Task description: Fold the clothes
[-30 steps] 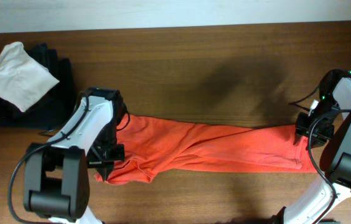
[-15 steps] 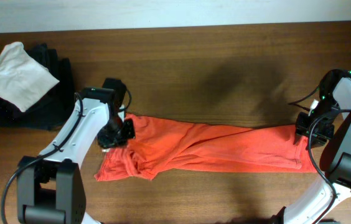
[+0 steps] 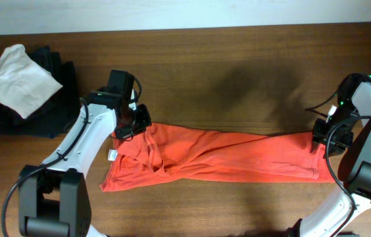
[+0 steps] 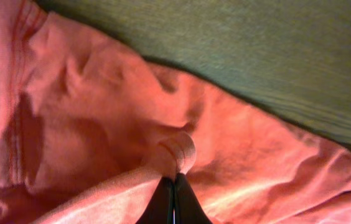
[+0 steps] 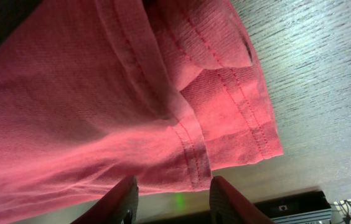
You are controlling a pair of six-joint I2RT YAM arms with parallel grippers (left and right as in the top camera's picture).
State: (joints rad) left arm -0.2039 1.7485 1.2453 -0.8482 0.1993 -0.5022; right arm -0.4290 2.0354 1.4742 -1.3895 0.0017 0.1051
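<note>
An orange-red garment (image 3: 218,158) lies stretched across the wooden table (image 3: 225,72), bunched at its left end. My left gripper (image 3: 131,125) sits at the garment's upper left corner. In the left wrist view the gripper (image 4: 175,183) is shut on a pinched fold of the orange cloth (image 4: 182,149). My right gripper (image 3: 318,137) is at the garment's right end. In the right wrist view the gripper (image 5: 174,190) is open, with the hemmed edge of the cloth (image 5: 225,118) lying past its fingers (image 5: 126,196) and nothing held between them.
A white cloth (image 3: 20,80) lies on top of a dark pile of clothes (image 3: 47,99) at the table's far left. The table's front edge runs just below the garment.
My left gripper has moved up and away from the front edge, from the garment's lower left to its upper left, dragging cloth with it. The right arm has not moved.
</note>
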